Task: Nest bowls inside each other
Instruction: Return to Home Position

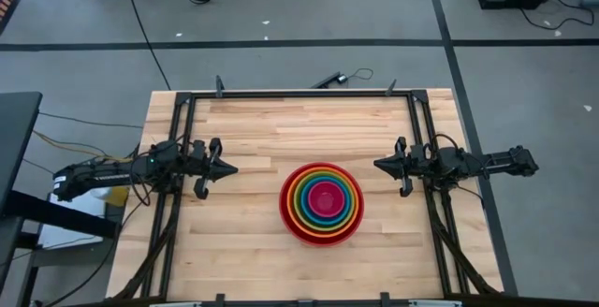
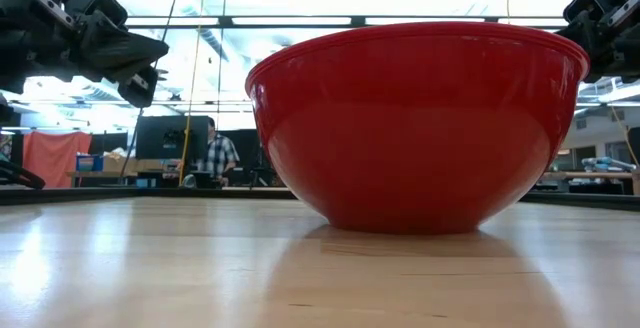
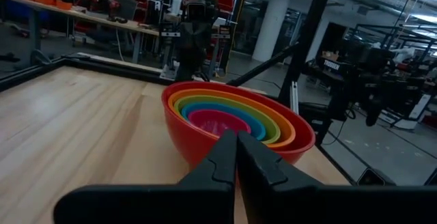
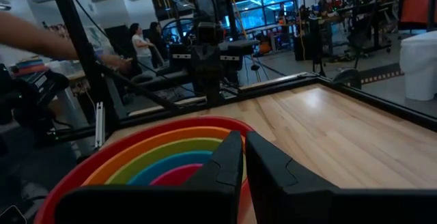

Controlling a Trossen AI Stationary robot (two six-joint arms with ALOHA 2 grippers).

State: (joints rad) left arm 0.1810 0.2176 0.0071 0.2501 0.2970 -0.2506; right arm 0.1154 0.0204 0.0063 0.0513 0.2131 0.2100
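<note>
Several bowls sit nested in one stack (image 1: 322, 202) at the middle of the wooden table, a little toward its near edge. The red bowl (image 2: 420, 128) is outermost and rests on its base. Inside it come orange, green and blue rims, with the small pink bowl (image 1: 324, 198) innermost; the stack also shows in the left wrist view (image 3: 225, 118) and the right wrist view (image 4: 157, 156). My left gripper (image 1: 232, 168) hovers left of the stack and my right gripper (image 1: 377, 165) right of it. Both point level at the stack, shut and holding nothing.
A black metal frame (image 1: 299, 95) runs along the table's far edge and down both sides by the arm bases. Bare wood lies between the stack and the far edge. People stand in the room beyond (image 2: 218, 156), and a person's arm (image 4: 41, 39) shows behind the table.
</note>
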